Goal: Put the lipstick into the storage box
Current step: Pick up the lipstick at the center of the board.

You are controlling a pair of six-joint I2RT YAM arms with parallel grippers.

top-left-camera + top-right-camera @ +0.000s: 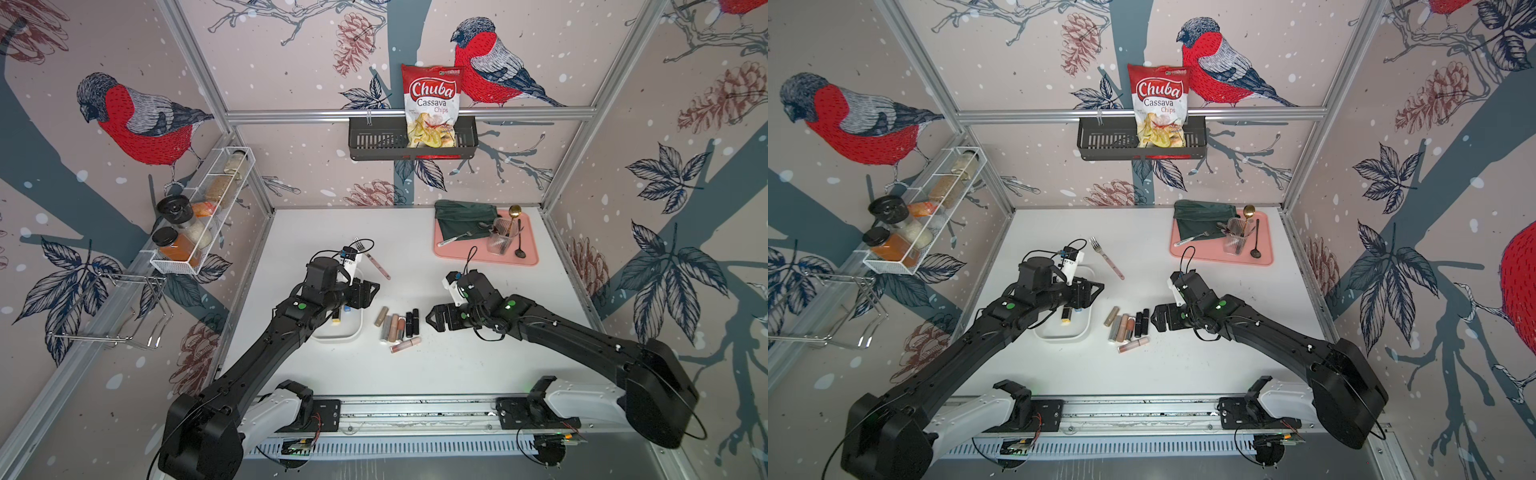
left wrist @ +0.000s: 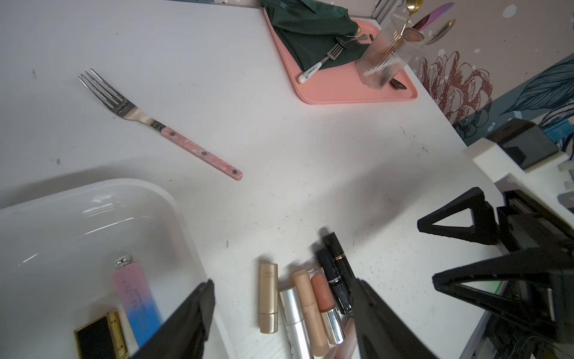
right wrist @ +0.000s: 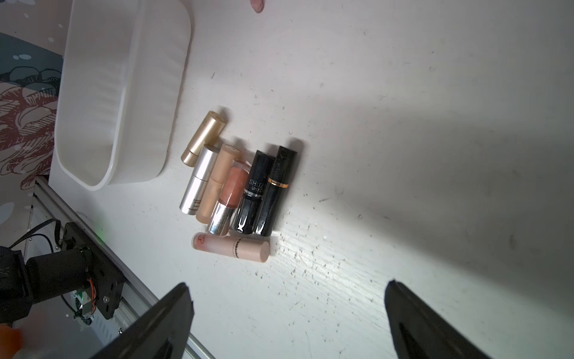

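Left jaws stand apart and empty above the rim of the storage box [image 2: 174,211]. Right jaws gape wide, also empty, near seven lipsticks [image 3: 236,186] lying on the tabletop [image 3: 403,124] just beside the box (a pink-and-blue tube [image 2: 136,304] lies inside). The tubes look light, rigid, smooth and liable to roll, so grip one across mid-barrel. Most touch side by side, which crowds the jaws; the gold lipstick [image 2: 268,298] at the edge looks freest. The pink-handled fork [image 2: 186,144] and pink tray [image 2: 357,96] lie well clear.

Left pincer [image 1: 367,296] hovers above storage box [image 1: 354,333], lipsticks [image 1: 394,323] beside.
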